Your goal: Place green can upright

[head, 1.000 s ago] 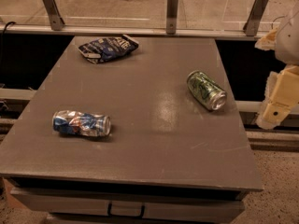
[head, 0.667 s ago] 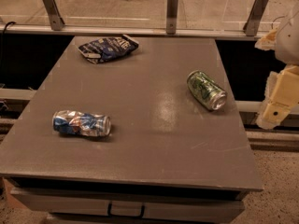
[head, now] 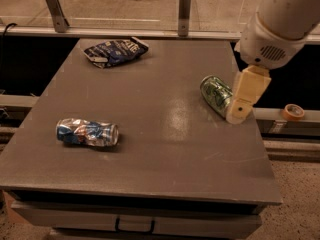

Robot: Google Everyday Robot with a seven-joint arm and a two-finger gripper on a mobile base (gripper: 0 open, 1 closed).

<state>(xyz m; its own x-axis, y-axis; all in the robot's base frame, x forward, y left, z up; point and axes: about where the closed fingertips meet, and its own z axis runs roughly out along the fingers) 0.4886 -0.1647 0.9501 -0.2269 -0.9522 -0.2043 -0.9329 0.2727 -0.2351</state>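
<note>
A pale floor shows through a glazed barrier with metal posts point(head: 184, 11) behind a grey worktop point(head: 150, 99), which fills most of the view. The worktop's surface is matt with a faint sheen near its middle, and a drawer handle point(head: 134, 227) shows below its front edge.

The green can point(head: 215, 93) lies on its side close to the right edge of the worktop, about halfway between the far and near corners. Its long axis runs at a slant, one end towards the far side and the other towards the right edge. Pale markings show on its green wall.

The tool point(head: 239, 111) hangs from a bulky white arm housing point(head: 272, 34) that comes in over the far right corner. Its cream part reaches down in front of the can's right end and hides that end. Whether it touches the can cannot be told, but the tool is spread wide.

A crushed blue-and-silver can point(head: 87, 132) lies on its side near the left edge, towards the front, well apart from the green can. A dark blue snack bag point(head: 115, 51) lies crumpled near the far edge, left of centre. Off the worktop, beyond its right edge, a roll of tape point(head: 293, 112) rests on a low rail.
</note>
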